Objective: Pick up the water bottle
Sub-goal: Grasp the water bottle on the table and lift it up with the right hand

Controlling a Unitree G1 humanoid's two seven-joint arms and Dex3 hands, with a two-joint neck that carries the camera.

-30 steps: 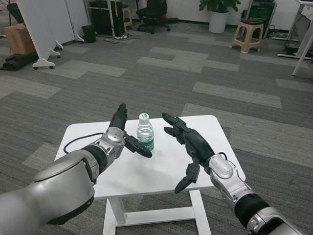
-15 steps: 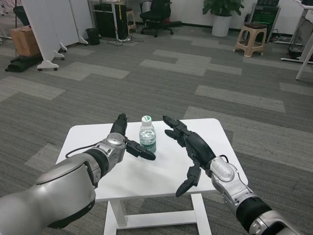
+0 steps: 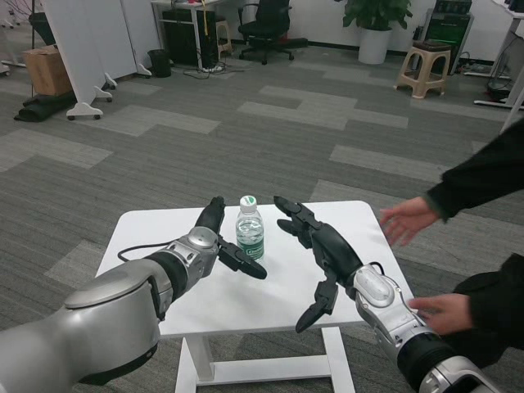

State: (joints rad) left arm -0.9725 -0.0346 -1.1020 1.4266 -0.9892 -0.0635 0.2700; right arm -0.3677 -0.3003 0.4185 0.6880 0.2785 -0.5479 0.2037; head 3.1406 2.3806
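Where carpet spreads grey (image 3: 246, 147) — white table (image 3: 344, 221), water bottle (image 3: 250, 230)

Standing on one white table (image 3: 344, 214): one water bottle (image 3: 250, 230). Reaching over it: two black robot hands, the left hand (image 3: 214, 241) and the right hand (image 3: 321, 250). Showing at the right edge: two hands of a person (image 3: 407, 219), and farther back one plastic stool (image 3: 418, 70), one office chair (image 3: 266, 24) and one potted plant (image 3: 375, 29).

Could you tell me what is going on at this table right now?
The robot is going for the water bottle, which stands upright on the white table. Its left robot hand is open beside the bottle and its right robot hand is open on the other side; neither grips it. A person's hand reaches in from the right.
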